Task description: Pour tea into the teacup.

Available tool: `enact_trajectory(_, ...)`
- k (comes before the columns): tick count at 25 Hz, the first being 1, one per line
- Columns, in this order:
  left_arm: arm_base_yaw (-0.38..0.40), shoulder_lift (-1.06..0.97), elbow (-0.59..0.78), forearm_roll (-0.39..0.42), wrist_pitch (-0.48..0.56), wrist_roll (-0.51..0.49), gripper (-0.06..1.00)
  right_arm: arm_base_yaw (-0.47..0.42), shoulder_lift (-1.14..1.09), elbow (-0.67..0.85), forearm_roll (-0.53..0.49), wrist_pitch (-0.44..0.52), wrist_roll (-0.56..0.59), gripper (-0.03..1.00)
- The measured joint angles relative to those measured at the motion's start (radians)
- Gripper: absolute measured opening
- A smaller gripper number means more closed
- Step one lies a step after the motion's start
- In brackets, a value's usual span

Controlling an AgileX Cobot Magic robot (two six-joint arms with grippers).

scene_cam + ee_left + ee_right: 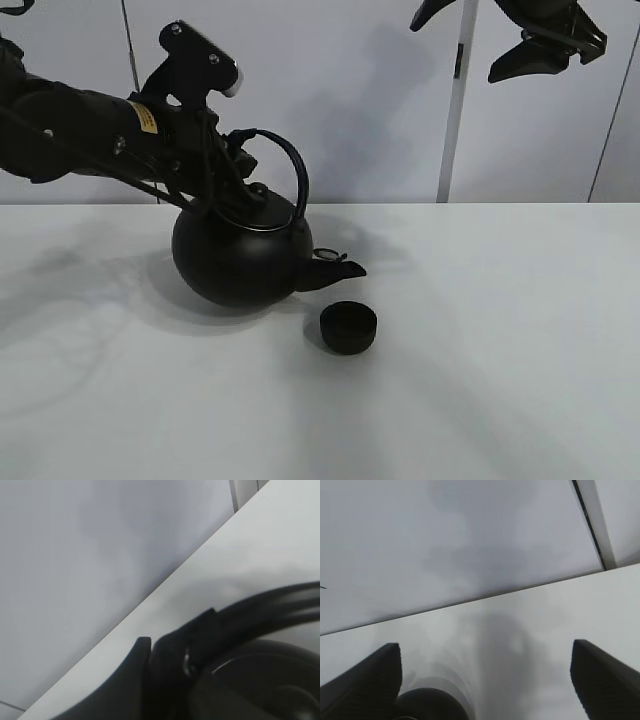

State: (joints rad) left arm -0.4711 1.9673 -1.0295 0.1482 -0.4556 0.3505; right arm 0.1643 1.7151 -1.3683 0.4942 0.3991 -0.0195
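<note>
The teacup (small, matte black, handleless) sits upright on the worktop, lower than the left gripper and to its right, near the tilted teapot spout.

Bare worktop fills the right half and the lower strip of the exterior view, so a pincer could descend there freely, and the right pincer hangs spread wide in the upper right corner, well clear of everything. At centre-left the tilted teapot and the left arm, slanting in from the upper left with the left pincer clamped on the arched handle, block that side. The teacup sits just below the spout with a narrow gap between them, its right and lower sides open.
</note>
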Motion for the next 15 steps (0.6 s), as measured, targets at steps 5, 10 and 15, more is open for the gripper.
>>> enact_trajectory(5,0.000,-0.035,0.009,-0.093,0.007,0.000,0.09,0.000,0.000,0.000,0.000,-0.002,0.000,0.63)
enact_trajectory(10,0.000,-0.093,0.079,-0.222,-0.028,0.031,0.09,0.000,0.000,0.000,0.000,-0.002,0.000,0.63)
enact_trajectory(15,-0.011,-0.126,0.193,-0.317,-0.115,0.040,0.09,0.000,0.000,0.000,0.000,-0.002,0.000,0.63)
